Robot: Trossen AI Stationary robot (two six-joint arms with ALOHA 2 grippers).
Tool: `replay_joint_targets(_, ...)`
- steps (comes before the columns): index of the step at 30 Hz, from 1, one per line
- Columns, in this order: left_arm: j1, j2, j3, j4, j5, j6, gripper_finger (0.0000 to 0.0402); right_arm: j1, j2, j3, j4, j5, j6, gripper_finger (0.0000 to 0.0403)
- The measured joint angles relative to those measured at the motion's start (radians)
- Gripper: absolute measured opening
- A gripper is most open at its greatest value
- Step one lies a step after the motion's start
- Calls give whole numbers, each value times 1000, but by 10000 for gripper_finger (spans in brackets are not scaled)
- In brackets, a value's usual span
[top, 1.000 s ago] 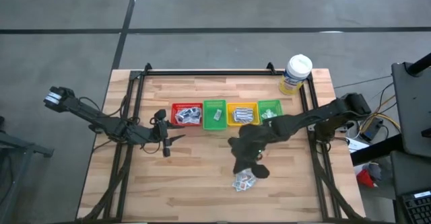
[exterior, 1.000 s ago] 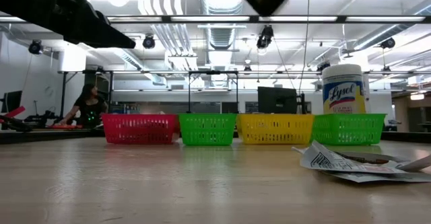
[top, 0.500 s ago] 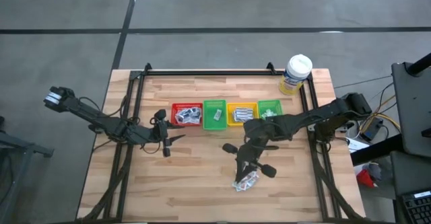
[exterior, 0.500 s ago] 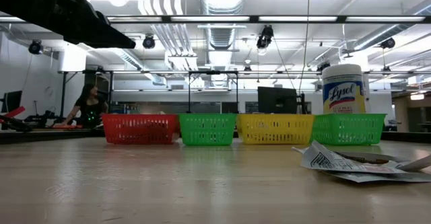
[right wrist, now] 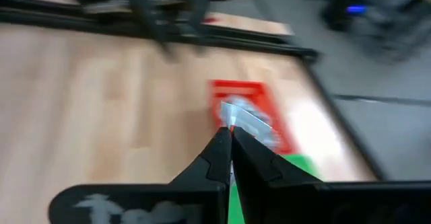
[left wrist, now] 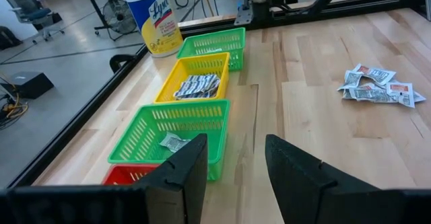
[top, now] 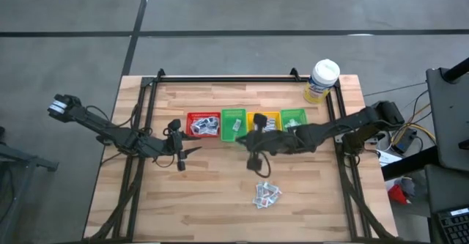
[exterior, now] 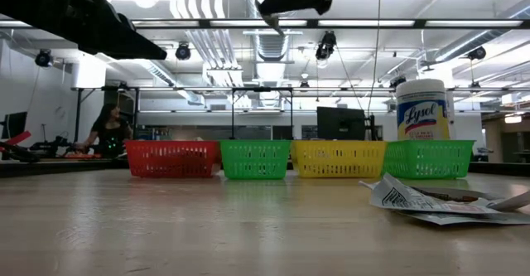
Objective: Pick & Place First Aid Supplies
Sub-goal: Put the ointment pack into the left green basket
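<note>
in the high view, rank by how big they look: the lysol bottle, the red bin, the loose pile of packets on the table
1. Lysol bottle: largest outline.
2. Red bin, then the pile of packets, which looks smallest. The bottle stands upright, so its top is nearer the overhead camera, which makes it look larger.

**Item Count**

Bins: four in total, namely one red bin (top: 203, 124), two green bins (top: 234, 124) (top: 293, 118) and one yellow bin (top: 264, 122). Bottle (top: 322, 80): one. Robot arms: two, each with one gripper, left (top: 183, 153) and right (top: 242, 139). Loose packets (top: 266, 194) on the table (top: 212, 193): roughly five or six; overlap prevents an exact count. Person (exterior: 108, 127) in the background: one.
</note>
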Motion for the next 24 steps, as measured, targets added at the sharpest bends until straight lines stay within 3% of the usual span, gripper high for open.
replay_joint_targets(4, 0, 0, 0, 1, 0, 0, 151, -38, 5, 0, 24, 90, 20, 8)
replay_joint_targets(15, 1, 1, 0, 2, -3, 0, 151, -197, 168, 123, 36, 104, 249, 8)
replay_joint_targets(24, 1, 3, 0, 1, -4, 0, 151, -267, 347, 311, -229, 104, 416, 8)
